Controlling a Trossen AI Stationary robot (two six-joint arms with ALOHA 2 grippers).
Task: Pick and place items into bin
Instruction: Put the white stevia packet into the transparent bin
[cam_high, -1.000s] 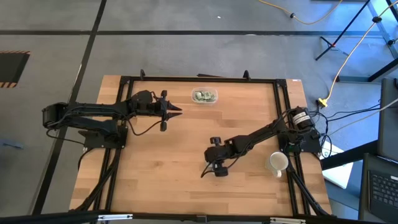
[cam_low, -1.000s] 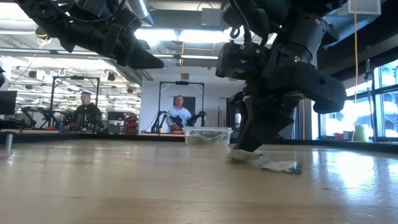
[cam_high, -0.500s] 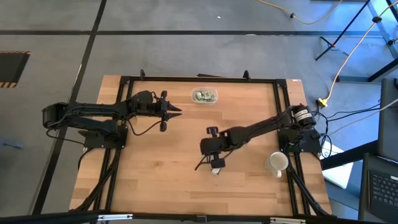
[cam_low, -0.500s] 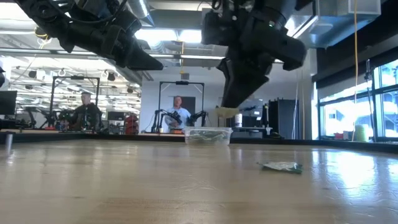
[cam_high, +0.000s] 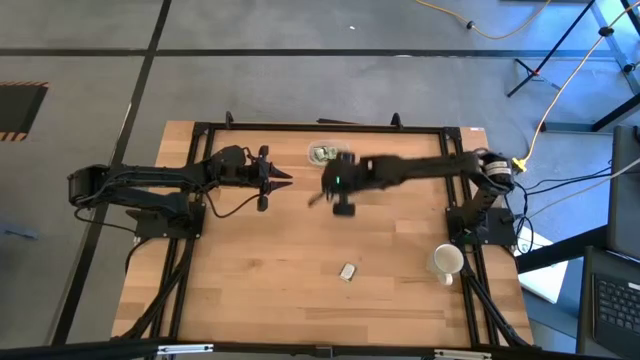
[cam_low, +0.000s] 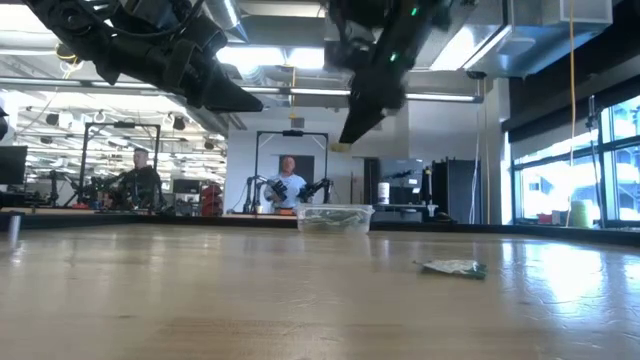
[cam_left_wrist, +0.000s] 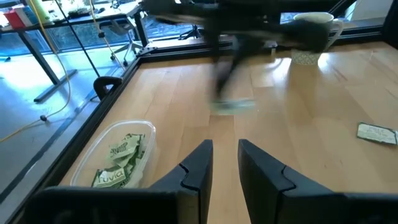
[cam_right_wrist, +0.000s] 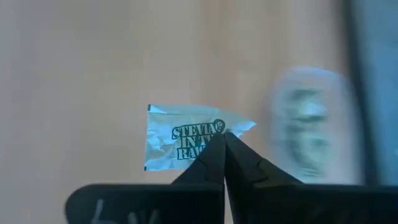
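My right gripper (cam_high: 318, 198) is in the air just near-side of the bin (cam_high: 327, 154), shut on one pale green and white packet (cam_right_wrist: 183, 140). In the low view that packet (cam_low: 342, 146) shows at the fingertips, high above the table. The bin is a small clear tray at the table's far edge with several packets in it (cam_left_wrist: 118, 163). Another packet (cam_high: 347, 271) lies flat on the near middle of the table. My left gripper (cam_high: 287, 177) waits in the air left of the bin, with a narrow gap between its fingers (cam_left_wrist: 225, 155). My right gripper pinches the packet between its two fingertips (cam_right_wrist: 217, 149), on one long edge (cam_right_wrist: 208, 138) near a corner. The fingers slant downward from above. The packet is lifted clear of the table and sticks out past the fingertips.
A white cup (cam_high: 447, 261) stands near the table's right edge, by the right arm's base. A black frame (cam_high: 320, 127) runs round the tabletop. People sit at benches in the room beyond the table (cam_low: 288, 180).
My right gripper, down on the table's near middle a second ago, has risen with a packet and swung toward the far edge, up to the bin. The packet is lifted clear. The other packet has stayed on the table. The move is fast and blurred.
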